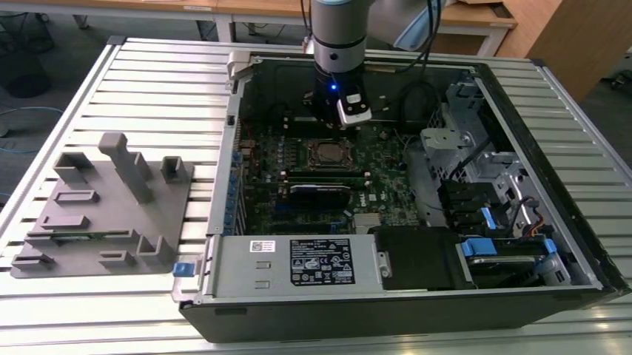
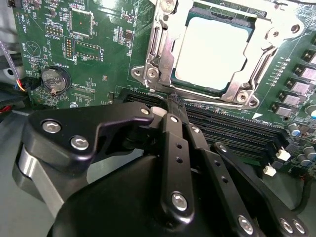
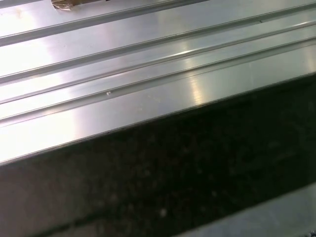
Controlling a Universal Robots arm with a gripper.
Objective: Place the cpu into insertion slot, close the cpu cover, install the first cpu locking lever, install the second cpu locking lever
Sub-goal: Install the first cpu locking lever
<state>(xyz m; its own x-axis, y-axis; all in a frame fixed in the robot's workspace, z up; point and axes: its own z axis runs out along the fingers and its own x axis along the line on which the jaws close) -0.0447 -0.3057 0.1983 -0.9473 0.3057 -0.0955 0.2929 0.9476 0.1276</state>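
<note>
In the second wrist view the black pincer (image 2: 170,104) filled the foreground. Its two fingers were pressed together at the tips, with nothing seen between them. The tips hung close over the near edge of the long black memory slots (image 2: 237,131), and I could not tell whether they touched.

Just beyond the tips, past that first slot edge, lay the insertion slot (image 2: 152,74), its silvery screwed rim sitting on the green circuit board (image 2: 103,59). The cpu (image 2: 210,52) sat inside it, bright, white-looking top up and level. The cpu cover (image 2: 168,49) lay flat around the cpu, which showed through the square cut-out. Whether the locking levers were latched could not be made out. Off to one side of the pincer, well apart from the socket, a round coin battery (image 2: 53,79) sat on the board.

In the exterior view the arm (image 1: 338,37) came down into the open computer case (image 1: 395,310), with the pincer over the board just on the far side of the socket. Nearer the camera than the pincer, a grey power supply (image 1: 296,262) lay along the case's front edge. The case rested on a slatted metal surface (image 1: 148,81). A grey fixture tray (image 1: 99,222) stood on that surface, well away from the pincer, toward the exterior view's left.
</note>
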